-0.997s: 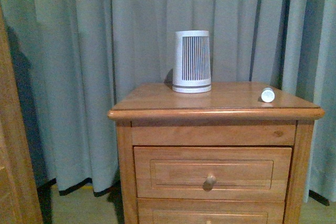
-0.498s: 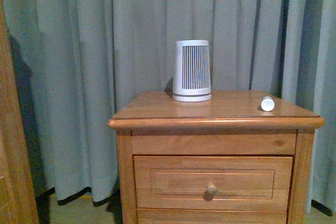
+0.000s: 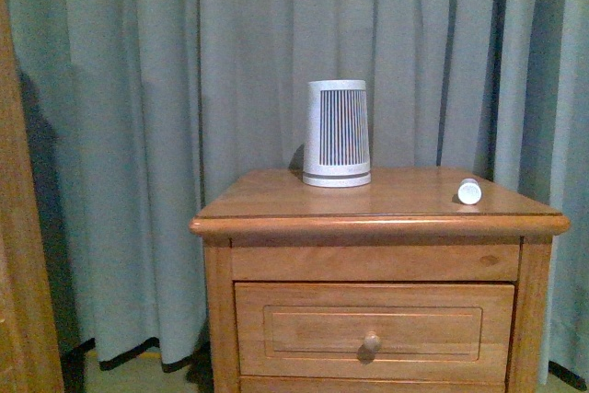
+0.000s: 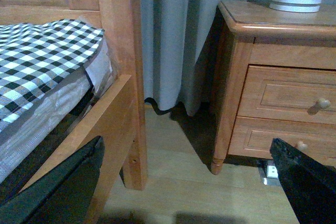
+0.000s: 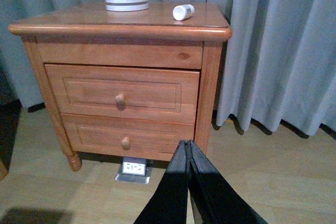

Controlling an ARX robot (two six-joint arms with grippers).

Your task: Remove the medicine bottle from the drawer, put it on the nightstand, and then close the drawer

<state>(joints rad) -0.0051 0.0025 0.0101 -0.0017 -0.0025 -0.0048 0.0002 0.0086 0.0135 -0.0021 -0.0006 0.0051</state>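
Note:
The medicine bottle (image 3: pixel 469 191) lies on its side near the right edge of the nightstand (image 3: pixel 276 200) top, its round cap facing the front camera; the right wrist view shows the bottle (image 5: pixel 183 12) there too. The upper drawer (image 3: pixel 373 319) is pushed in flush, with its knob (image 3: pixel 371 343) at the middle. My right gripper (image 5: pixel 186 142) is shut on nothing, low over the floor well in front of the nightstand (image 5: pixel 63 22). My left gripper (image 4: pixel 186 148) is open and empty, near the floor between the bed and the nightstand (image 4: pixel 236 51). Neither arm shows in the front view.
A white ribbed device (image 3: pixel 337 133) stands at the back of the nightstand top. Grey curtains (image 3: pixel 138 135) hang behind. A wooden bed frame post (image 4: pixel 123 66) and a checked mattress (image 4: pixel 42 56) are left of the nightstand. A floor socket (image 5: pixel 134 168) sits under the lower drawer (image 5: pixel 126 137).
In the front view the nightstand and everything on it have slid lower in the picture, so the camera has tilted or risen. The bottle and the drawer have not moved.

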